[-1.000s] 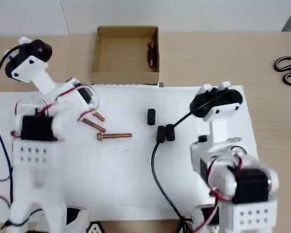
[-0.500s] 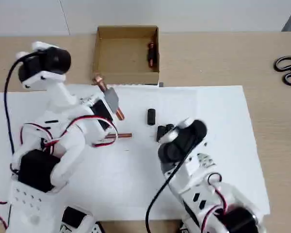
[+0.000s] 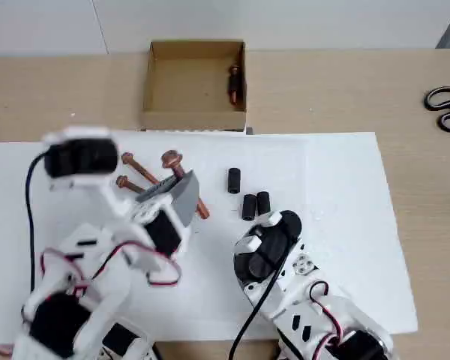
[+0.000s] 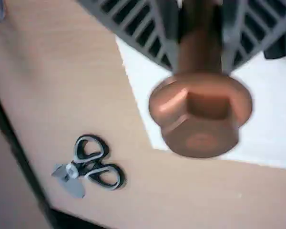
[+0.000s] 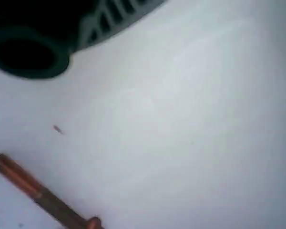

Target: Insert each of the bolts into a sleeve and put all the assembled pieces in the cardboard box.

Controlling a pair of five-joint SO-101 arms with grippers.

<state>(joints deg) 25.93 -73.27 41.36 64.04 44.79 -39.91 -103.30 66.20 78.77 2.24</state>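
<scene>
The table (image 3: 322,90) carries one white sheet (image 3: 337,172), laid, I judge, so that small dark and copper parts stand out against it. One cardboard box (image 3: 195,120) sits just past the sheet's far edge, open side up to take finished work. One assembled piece (image 3: 233,82) lies inside it against the wall on my right. My left pincer (image 3: 180,189) is clenched on a bolt (image 3: 171,159), gripping the shaft with head and tip free, which I take as readiness for sliding it into one of the black sleeves (image 3: 249,206). My right pincer (image 5: 81,36) holds a sleeve, probably to steady it. One pair of scissors (image 3: 446,109) lies well apart, not needed here. Outside the box I count four bolts, the held one and three loose bolts (image 3: 139,169) near it, and four sleeves.
</scene>
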